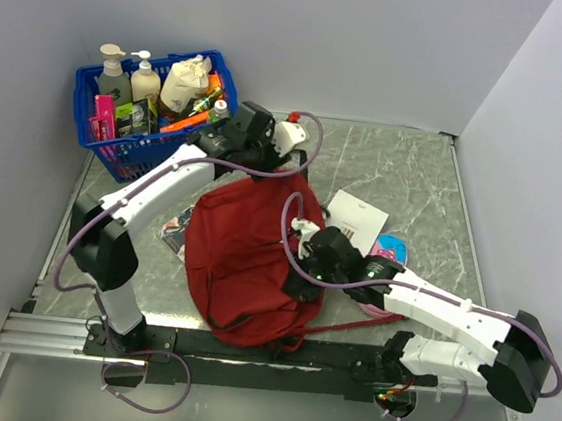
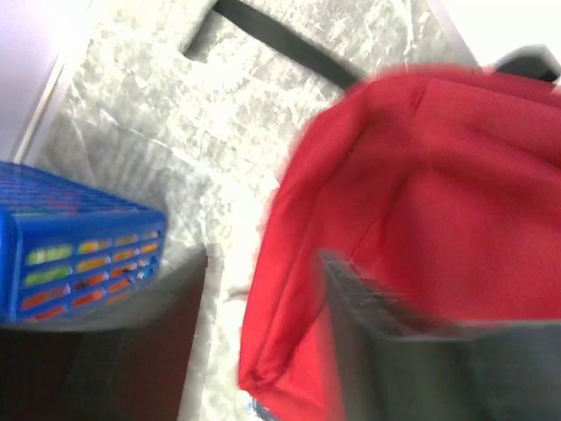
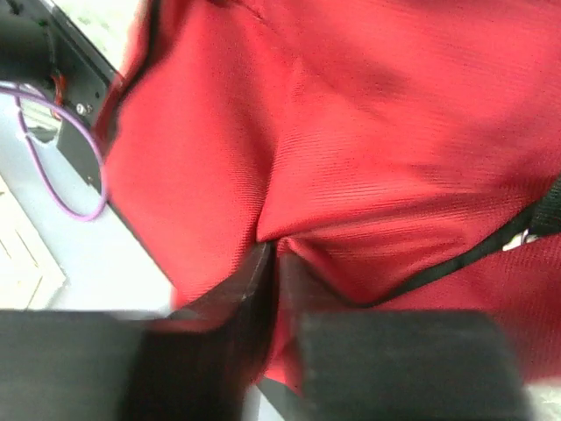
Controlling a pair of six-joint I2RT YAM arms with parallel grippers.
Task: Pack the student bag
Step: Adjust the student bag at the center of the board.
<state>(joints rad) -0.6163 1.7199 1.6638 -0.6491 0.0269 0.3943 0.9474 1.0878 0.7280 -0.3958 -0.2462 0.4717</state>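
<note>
The student bag, dark red with black trim, lies slumped in the middle of the table. My left gripper hovers at its far top edge. In the left wrist view its fingers stand apart, open, with a loose fold of the bag lying between them. My right gripper sits on the bag's right side. In the right wrist view its jaws are nearly together, pinching a ridge of red fabric just above a black zipper line.
A blue basket full of bottles and tubes stands at the back left. A white booklet and a blue-and-pink item lie right of the bag. A small dark packet lies at its left.
</note>
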